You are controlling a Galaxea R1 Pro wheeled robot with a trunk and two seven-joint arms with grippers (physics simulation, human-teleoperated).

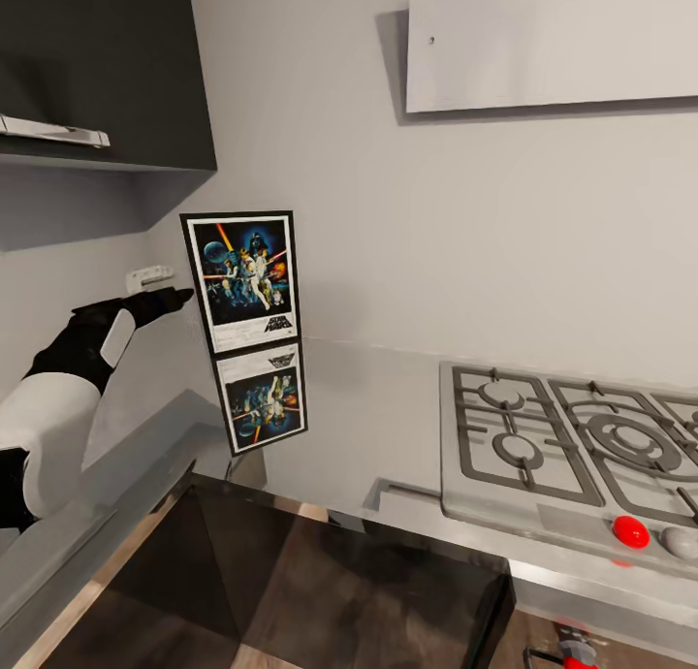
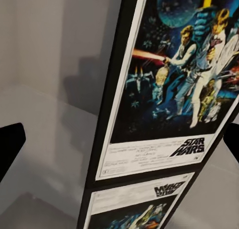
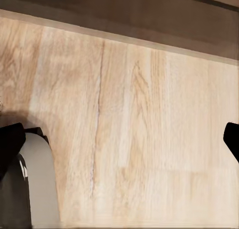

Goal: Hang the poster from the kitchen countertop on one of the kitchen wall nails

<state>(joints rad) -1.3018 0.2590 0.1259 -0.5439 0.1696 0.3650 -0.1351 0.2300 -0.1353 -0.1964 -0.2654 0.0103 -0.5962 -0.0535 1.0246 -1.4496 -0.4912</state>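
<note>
Poster upright on countertop, left pincer alongside

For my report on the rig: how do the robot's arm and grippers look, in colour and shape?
The left arm has a rounded white shell, then a black wrist section with a white panel. The left gripper is black and tapering. In the right wrist view, the fingertips are black too.

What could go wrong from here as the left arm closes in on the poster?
1. The poster stands upright on the glossy kitchen countertop against the wall; a nudge from the left gripper, beside its edge, might tip or slide it.
2. The left wrist view shows the fingers spread wide with the frame off-centre, so closing now may miss the thin edge.
</note>
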